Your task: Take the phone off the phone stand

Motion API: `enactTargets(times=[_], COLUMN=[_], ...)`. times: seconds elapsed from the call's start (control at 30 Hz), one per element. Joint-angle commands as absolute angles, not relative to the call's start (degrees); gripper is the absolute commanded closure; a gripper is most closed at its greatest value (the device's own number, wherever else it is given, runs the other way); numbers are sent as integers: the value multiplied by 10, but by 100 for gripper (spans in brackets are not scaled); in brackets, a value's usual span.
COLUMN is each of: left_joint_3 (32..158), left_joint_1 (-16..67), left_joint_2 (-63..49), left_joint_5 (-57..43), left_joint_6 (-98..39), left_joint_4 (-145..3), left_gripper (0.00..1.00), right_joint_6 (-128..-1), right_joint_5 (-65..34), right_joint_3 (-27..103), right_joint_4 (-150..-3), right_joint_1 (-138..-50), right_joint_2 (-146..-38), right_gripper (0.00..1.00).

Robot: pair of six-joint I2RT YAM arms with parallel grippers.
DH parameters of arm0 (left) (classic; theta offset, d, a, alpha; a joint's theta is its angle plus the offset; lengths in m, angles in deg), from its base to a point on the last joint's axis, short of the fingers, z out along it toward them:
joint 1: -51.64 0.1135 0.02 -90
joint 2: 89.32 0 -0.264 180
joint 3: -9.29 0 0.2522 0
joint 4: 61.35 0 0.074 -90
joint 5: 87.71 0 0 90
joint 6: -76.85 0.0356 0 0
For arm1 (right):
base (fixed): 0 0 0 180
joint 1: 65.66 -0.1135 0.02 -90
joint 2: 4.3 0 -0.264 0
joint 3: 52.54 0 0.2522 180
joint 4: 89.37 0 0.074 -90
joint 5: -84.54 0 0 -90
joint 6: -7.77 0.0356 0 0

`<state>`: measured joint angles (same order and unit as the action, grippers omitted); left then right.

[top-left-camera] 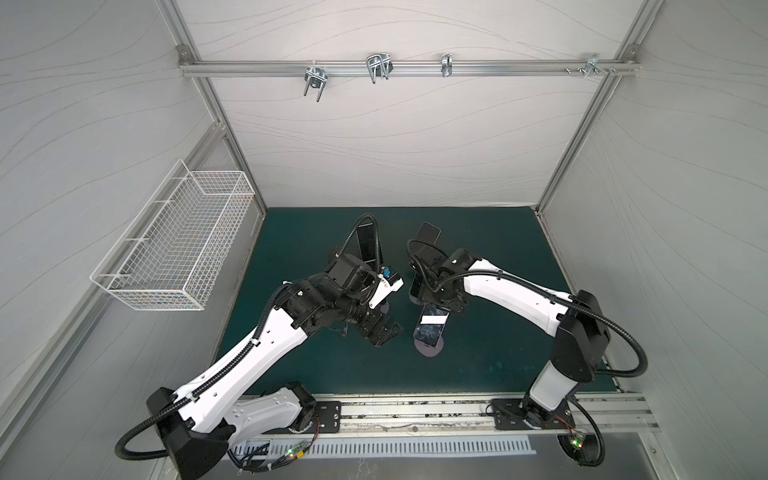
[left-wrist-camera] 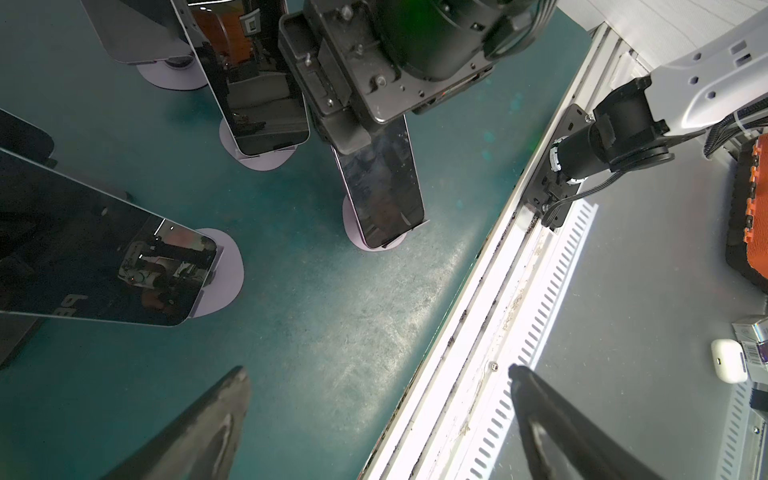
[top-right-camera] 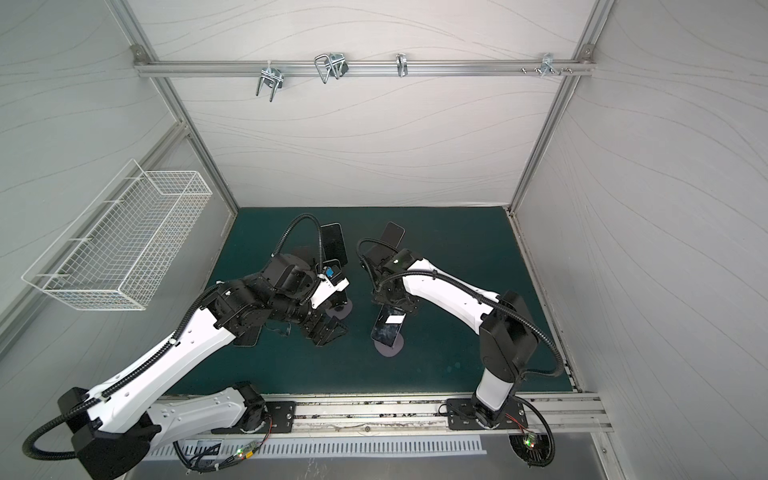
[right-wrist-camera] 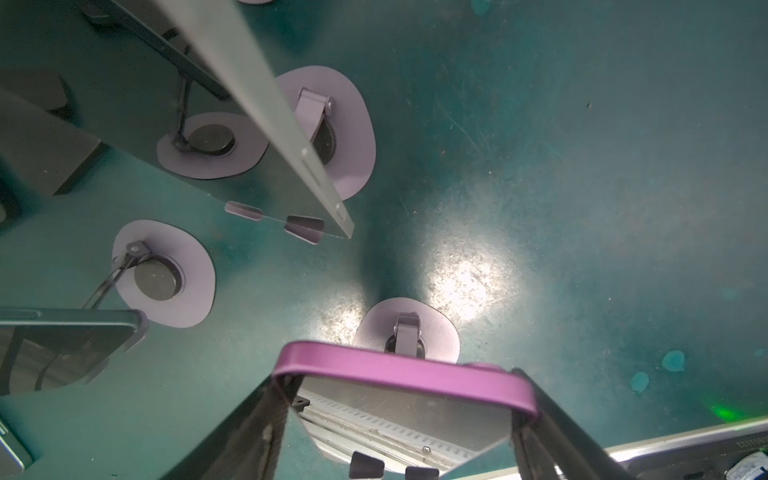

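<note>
A dark-screened phone (top-left-camera: 430,330) with a purple rim (right-wrist-camera: 399,368) leans on a lilac phone stand (top-left-camera: 428,350) near the middle of the green mat, in both top views (top-right-camera: 388,330). My right gripper (right-wrist-camera: 401,376) reaches down over its upper end. Both fingers press the phone's two side edges, so it is shut on the phone. The phone's lower end still rests in the stand (left-wrist-camera: 353,235). The stand's round base (right-wrist-camera: 442,328) shows behind the phone. My left gripper (top-left-camera: 384,332) hovers just left of that phone, open and holding nothing (left-wrist-camera: 377,369).
Other phones lean on similar stands behind and to the left (top-left-camera: 368,245) (top-left-camera: 428,235) (left-wrist-camera: 266,104) (left-wrist-camera: 124,266). A white wire basket (top-left-camera: 178,249) hangs on the left wall. A metal rail (top-left-camera: 415,411) borders the mat's front edge.
</note>
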<state>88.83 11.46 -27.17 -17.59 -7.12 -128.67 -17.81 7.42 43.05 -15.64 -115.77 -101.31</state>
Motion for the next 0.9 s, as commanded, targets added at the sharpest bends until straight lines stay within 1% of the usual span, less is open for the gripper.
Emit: enactTargets(times=[0.0, 0.23, 0.47, 0.87], left_joint_3=[893, 887, 886, 875], left_joint_1=[112, 110, 110, 110], left_joint_2=[-278, -280, -283, -294], left_joint_5=[-169, -160, -160, -156], left_joint_6=[-59, -63, -62, -66], left_joint_4=[-1288, -1290, -1289, -1292], left_gripper=[2, 1, 1, 1], right_joint_6=[-176, -179, -178, -175], right_joint_5=[73, 71, 68, 58], right_joint_3=[428, 425, 423, 413], right_joint_4=[-151, -151, -150, -160], right_joint_1=[-1154, -1154, -1155, -1156], right_joint_2=[-1014, -1012, -1013, -1013], right_gripper=[19, 20, 16, 16])
